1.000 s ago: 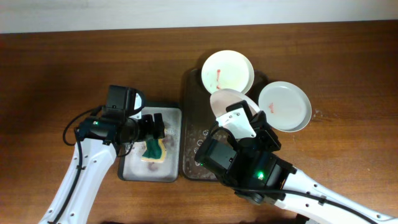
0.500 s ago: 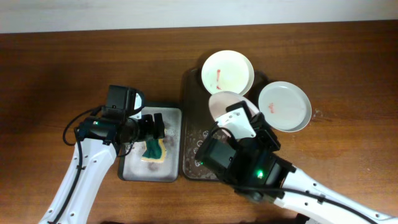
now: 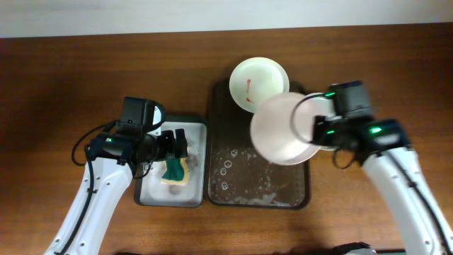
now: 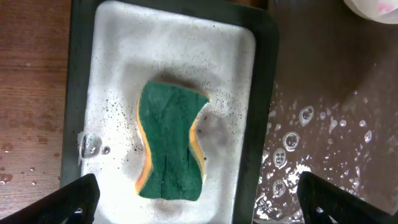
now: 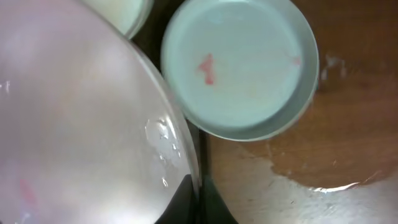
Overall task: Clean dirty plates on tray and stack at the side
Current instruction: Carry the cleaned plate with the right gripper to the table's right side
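Note:
My right gripper (image 3: 315, 127) is shut on the rim of a wet white plate (image 3: 282, 129) and holds it tilted above the right part of the dark brown tray (image 3: 248, 180). In the right wrist view the fingers (image 5: 198, 200) pinch this plate's (image 5: 81, 124) edge. A second plate (image 3: 259, 81) with a red streak lies at the tray's far end. A third plate (image 5: 239, 68) with a red smear lies at the tray's right edge, mostly hidden in the overhead view. My left gripper (image 3: 177, 145) is open above the sponge (image 4: 171, 146).
The green and yellow sponge (image 3: 173, 170) lies in a small light grey tray (image 3: 152, 191) with suds, left of the brown tray. Soap bubbles (image 3: 228, 170) dot the brown tray's floor. A water patch (image 5: 311, 180) wets the table right of it.
The held plate has come down and moved right, and now covers most of the right-hand plate. The right arm now reaches in from the right. The left arm has not moved.

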`<state>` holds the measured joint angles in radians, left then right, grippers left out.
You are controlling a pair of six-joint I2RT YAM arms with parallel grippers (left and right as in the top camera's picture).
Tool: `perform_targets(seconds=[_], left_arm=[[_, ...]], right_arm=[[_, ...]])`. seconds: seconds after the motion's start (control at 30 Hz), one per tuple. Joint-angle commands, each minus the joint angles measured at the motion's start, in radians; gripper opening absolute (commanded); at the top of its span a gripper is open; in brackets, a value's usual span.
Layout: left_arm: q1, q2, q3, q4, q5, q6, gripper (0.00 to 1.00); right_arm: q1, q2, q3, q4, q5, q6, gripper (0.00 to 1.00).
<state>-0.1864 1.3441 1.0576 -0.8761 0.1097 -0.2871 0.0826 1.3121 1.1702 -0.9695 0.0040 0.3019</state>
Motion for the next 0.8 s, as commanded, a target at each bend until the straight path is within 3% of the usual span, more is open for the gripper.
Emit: perform_targets(seconds=[0.0,0.17,0.27,0.5,0.53,0.6,0.63,0.7,0.77], left_arm=[[0.006,-0.014,0.004,0.001,0.014,0.005,1.0],[0.006,-0.014,0.004,0.001,0.014,0.005,1.0],[0.006,-0.014,0.004,0.001,0.014,0.005,1.0],[0.006,-0.014,0.004,0.001,0.014,0.005,1.0],[0.006,-0.014,0.004,0.001,0.014,0.005,1.0],[0.006,-0.014,0.004,0.001,0.014,0.005,1.0],[0.006,-0.014,0.004,0.001,0.014,0.005,1.0],[0.006,-0.014,0.004,0.001,0.014,0.005,1.0],[0.006,-0.014,0.004,0.001,0.014,0.005,1.0]], right_arm=[[-0.312,-0.004,0.025,-0.018,-0.281,-0.043,0.04],[-0.74,0.124,0.024,-0.03,-0.281,-0.025,0.04],[-0.874,0.246,0.024,-0.024,-0.281,0.02,0.04],[-0.955,0.457,0.024,0.051,-0.199,0.028,0.04],[-0.953,0.476,0.024,0.066,-0.201,0.015,0.11],[-0.953,0.472,0.027,0.069,-0.28,-0.002,0.37],[-0.951,0.462,0.027,0.069,-0.36,-0.021,0.43],[-0.914,0.43,0.027,0.052,-0.48,-0.072,0.54],[-0.835,0.392,0.027,0.038,-0.509,-0.128,0.54]])
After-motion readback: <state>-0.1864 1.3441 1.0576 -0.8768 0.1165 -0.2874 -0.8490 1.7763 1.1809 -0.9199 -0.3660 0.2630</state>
